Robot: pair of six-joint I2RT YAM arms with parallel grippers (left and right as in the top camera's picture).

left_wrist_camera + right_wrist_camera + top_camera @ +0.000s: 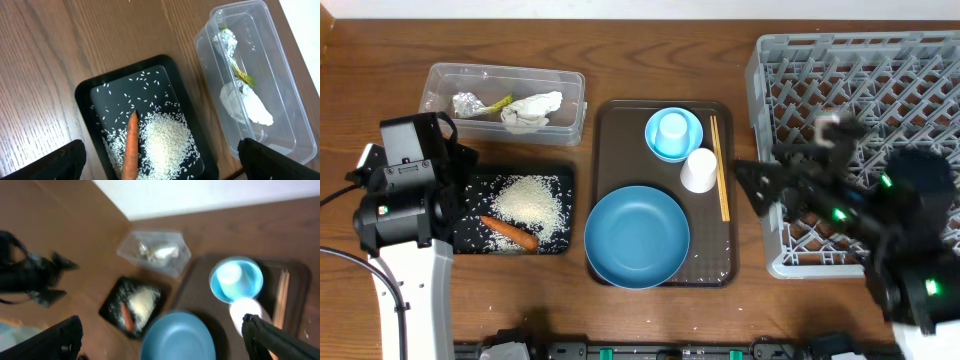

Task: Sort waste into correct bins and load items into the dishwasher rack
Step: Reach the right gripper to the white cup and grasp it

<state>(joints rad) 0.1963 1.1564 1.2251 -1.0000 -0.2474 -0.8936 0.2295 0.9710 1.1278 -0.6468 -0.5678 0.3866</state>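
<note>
Watching from my remote station: left claw gaping wide and empty, hanging over black tray, which is holding rice and carrot. Foil ball, wrapper and tissue lying in clear tub. Right claw likewise spread and gripping nothing, hovering by rack front-left corner; I am getting blurred feed there. Blue plate, bowl with light-blue cup inside, white cup and chopsticks sitting on brown tray on bench.

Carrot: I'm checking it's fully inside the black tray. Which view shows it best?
Overhead: the carrot lies whole inside the black tray. Left wrist is closer but crops its end; right wrist blurs it.
</note>
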